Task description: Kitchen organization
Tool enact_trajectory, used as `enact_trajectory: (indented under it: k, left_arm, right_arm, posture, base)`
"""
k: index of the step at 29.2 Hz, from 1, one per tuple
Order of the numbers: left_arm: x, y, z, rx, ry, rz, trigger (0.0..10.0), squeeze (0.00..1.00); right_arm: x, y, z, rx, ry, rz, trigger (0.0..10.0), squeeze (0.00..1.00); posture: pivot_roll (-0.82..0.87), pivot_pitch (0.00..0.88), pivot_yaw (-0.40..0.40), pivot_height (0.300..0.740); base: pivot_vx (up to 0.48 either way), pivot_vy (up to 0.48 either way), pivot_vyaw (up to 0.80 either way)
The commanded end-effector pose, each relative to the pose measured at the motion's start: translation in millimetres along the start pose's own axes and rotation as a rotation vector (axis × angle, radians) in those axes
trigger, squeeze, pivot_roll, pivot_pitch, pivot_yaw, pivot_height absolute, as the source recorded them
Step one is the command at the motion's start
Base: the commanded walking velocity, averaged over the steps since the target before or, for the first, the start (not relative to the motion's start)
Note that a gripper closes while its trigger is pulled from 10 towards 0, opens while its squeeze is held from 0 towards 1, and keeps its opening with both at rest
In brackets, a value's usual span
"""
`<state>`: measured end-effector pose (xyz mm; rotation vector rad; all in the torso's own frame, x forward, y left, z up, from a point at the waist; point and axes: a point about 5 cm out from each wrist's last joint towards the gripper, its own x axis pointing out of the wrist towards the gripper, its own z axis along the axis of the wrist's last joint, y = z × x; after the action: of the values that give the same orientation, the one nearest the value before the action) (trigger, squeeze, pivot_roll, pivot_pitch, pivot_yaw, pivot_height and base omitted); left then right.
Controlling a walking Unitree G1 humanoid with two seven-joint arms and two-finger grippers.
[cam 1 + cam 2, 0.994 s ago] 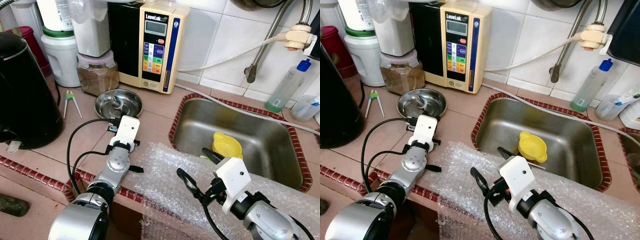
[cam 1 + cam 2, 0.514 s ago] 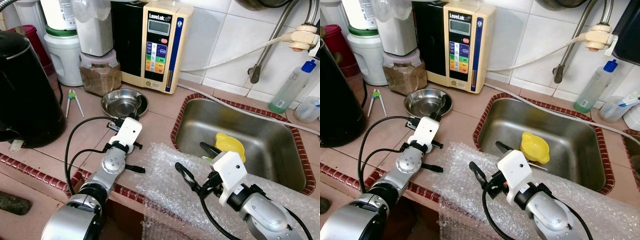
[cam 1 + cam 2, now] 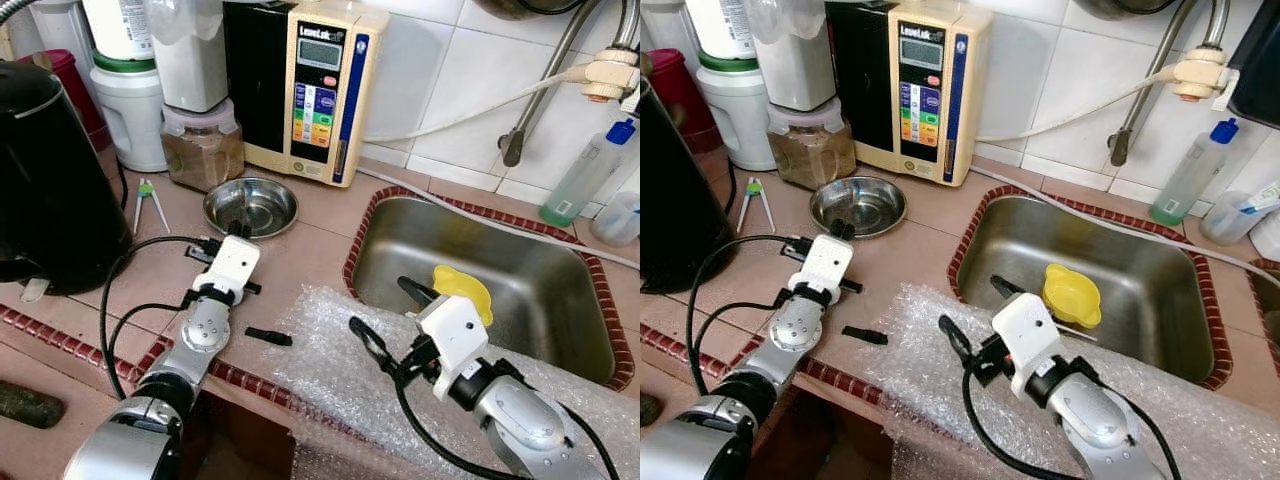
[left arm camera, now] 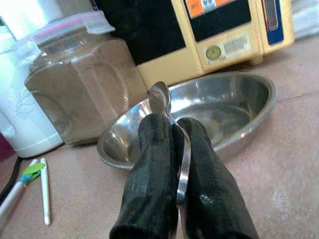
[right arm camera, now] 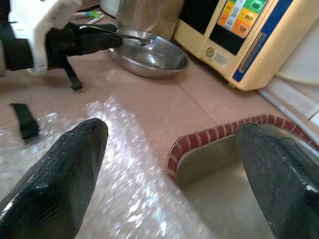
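Eye views: one steel bowl (image 3: 250,205) far left, one yellow cup (image 3: 463,291) in the sink (image 3: 560,330). Left wrist: left gripper (image 4: 172,149) pinches one spoon (image 4: 169,124) at the bowl's near rim. Right wrist: right gripper (image 5: 169,154) gapes wide over bubble wrap (image 5: 124,199).

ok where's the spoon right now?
The spoon is clamped in the left gripper, its bowl at the near rim of the steel bowl on the counter, left of the sink.
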<state>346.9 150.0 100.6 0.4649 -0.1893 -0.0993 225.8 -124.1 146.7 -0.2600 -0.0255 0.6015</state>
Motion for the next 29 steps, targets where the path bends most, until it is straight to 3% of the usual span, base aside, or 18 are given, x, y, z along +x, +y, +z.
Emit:
enact_trajectory:
  k: [1,11,14,16,21,29]
  left_arm:
    - [4.0,-3.9,13.8,-0.032,-0.076,-0.023,0.0,0.00]
    - [-4.1,-27.1,39.0,-0.137,-0.209,-0.144,0.0,0.00]
    - [-9.4,-32.3,42.6,-0.151,-0.217,-0.218,0.0,0.00]
    - [-16.9,-36.0,45.9,-0.153,-0.213,-0.324,0.0,0.00]
    - [-19.4,-37.8,48.4,-0.162,-0.198,-0.436,0.0,0.00]
    - [-24.0,-44.3,69.5,-0.176,-0.222,-0.638,0.0,0.00]
  right_arm:
    - [0.1,-8.3,-0.6,-0.040,0.002,-0.026,10.0,0.00]
    - [3.5,-23.6,-7.9,-0.176,0.029,0.004,10.0,0.00]
    - [5.4,-25.1,-9.4,-0.241,0.032,0.029,10.0,0.00]
    - [8.4,-31.4,-9.1,-0.334,0.028,0.051,10.0,0.00]
    - [12.6,-40.1,-7.0,-0.387,0.020,0.059,10.0,0.00]
    - [27.7,-49.4,-12.3,-0.529,0.018,0.144,10.0,0.00]
  posture:
    - [0.02,0.000,-0.056,0.740]
    - [0.05,0.000,-0.060,0.740]
    - [0.06,0.000,-0.065,0.740]
    - [0.06,0.000,-0.070,0.740]
    - [0.07,0.000,-0.076,0.740]
    - [0.08,0.000,-0.075,0.740]
  base:
    - [0.000,0.000,0.00]
    - [0.000,0.000,0.00]
    - [0.000,0.000,0.00]
    - [0.000,0.000,0.00]
    - [0.000,0.000,0.00]
    - [0.000,0.000,0.00]
